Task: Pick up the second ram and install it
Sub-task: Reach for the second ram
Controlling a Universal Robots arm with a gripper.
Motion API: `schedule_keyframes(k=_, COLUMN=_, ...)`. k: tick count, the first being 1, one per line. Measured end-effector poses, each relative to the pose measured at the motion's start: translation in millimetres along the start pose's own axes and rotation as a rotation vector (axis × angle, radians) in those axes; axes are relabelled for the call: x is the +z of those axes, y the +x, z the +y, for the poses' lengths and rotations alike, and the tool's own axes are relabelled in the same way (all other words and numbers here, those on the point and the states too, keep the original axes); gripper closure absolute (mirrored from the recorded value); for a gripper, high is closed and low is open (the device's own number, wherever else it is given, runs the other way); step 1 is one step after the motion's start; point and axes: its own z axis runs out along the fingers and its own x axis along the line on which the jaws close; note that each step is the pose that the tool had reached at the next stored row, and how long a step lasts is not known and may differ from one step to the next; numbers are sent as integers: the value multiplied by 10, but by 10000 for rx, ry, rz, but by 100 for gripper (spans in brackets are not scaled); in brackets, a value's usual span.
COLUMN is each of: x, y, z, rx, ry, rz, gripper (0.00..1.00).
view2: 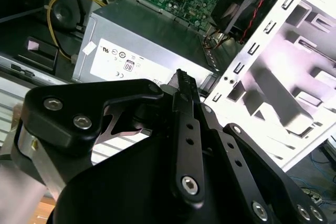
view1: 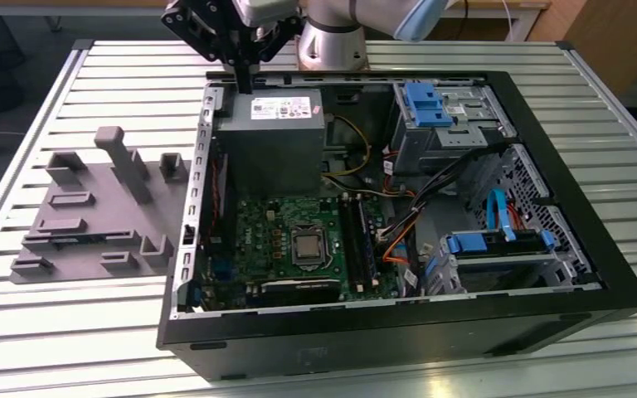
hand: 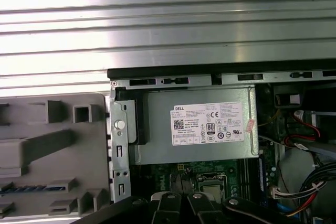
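Slatted metal table (view1: 53,332) carrying an open black case (view1: 407,340), with a grey tray (view1: 86,207) just beside the case's wall on the exterior view's left.

Inside the case: grey power supply (view1: 269,133) against the far rim; green motherboard (view1: 263,232) nearer the camera; long black slots (view1: 352,236) on the board's side away from the tray.

Gripper (view1: 245,83): hangs over the far rim of the case, at the power supply's corner on the tray side. Its black fingers (view2: 181,85) are pressed narrow together, and nothing shows between them.

Ram (hand: 39,188): in the first wrist view, a thin blue strip with small dark marks, lying flat in a long recess of the tray. It is well apart from the gripper.

Edges and room: raised grey blocks stand at both ends of the recess and a taller bar runs beside it. The case's perforated metal wall (hand: 119,145) stands between tray and motherboard. Bare slats border the tray on its other sides.
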Motion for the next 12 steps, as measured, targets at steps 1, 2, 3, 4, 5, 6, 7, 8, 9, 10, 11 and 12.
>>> schedule_keyframes(k=1, x=0, y=8, z=-1, rx=0, ry=0, rz=0, gripper=87)
schedule_keyframes(k=2, x=0, y=16, z=-1, rx=0, ry=1, rz=1, gripper=87)
schedule_keyframes(k=3, x=0, y=23, z=-2, rx=0, ry=0, rz=0, gripper=87)
schedule_keyframes(k=4, x=0, y=31, z=-2, rx=0, ry=1, rz=0, gripper=87)
schedule_keyframes(k=5, x=0, y=40, z=-3, rx=0, ry=0, rz=0, gripper=87)
schedule_keyframes(k=6, x=0, y=50, z=-4, rx=0, ry=0, rz=0, gripper=87)
schedule_keyframes(k=7, x=0, y=61, z=-4, rx=1, ry=0, rz=0, gripper=87)
schedule_keyframes(k=8, x=0, y=72, z=-5, rx=1, ry=0, rz=0, gripper=87)
schedule_keyframes(k=9, x=0, y=85, z=-6, rx=1, ry=0, rz=0, gripper=87)
schedule_keyframes(k=10, x=0, y=100, z=-8, rx=1, ry=0, rz=0, gripper=87)
schedule_keyframes(k=11, x=-1, y=116, z=-9, rx=1, ry=0, rz=0, gripper=87)
schedule_keyframes(k=12, x=-1, y=133, z=-10, rx=0, ry=1, rz=0, gripper=87)
